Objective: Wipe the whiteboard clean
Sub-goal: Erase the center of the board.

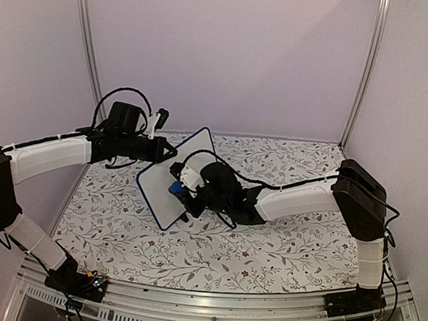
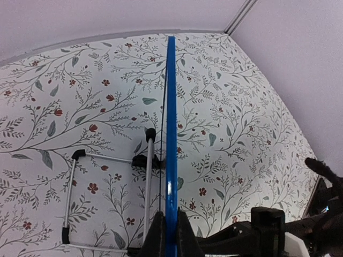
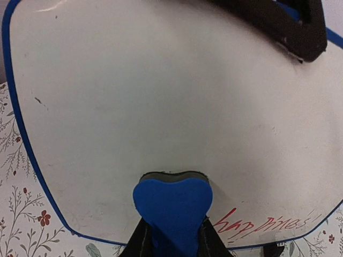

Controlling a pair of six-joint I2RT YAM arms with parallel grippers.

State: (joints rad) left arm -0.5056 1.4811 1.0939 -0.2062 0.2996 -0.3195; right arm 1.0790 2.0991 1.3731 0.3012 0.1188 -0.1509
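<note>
Whiteboard (image 1: pixel 156 188) stands steeply tilted on the floral tablecloth (image 1: pixel 281 245), between the two arms, with its white face turned toward the right arm.

Left gripper (image 2: pixel 170 238): clamped on the whiteboard's blue rim, one finger on each side. In the left wrist view the board shows edge-on as a thin blue line.

Wire stand (image 2: pixel 148 187): behind the whiteboard, silver rods with black tips, resting on the cloth.

Right gripper (image 3: pixel 172 243): closed around a blue eraser (image 3: pixel 172 209). The eraser's dark felt side presses against the whiteboard's face, low on the board, near its bottom edge.

Board face: mostly clean. Red handwriting (image 3: pixel 257 225) runs along the bottom edge, just right of the eraser; the word can't be read for certain. A small dark mark (image 3: pixel 37 100) sits near the board's left rim, well away from the eraser.
</note>
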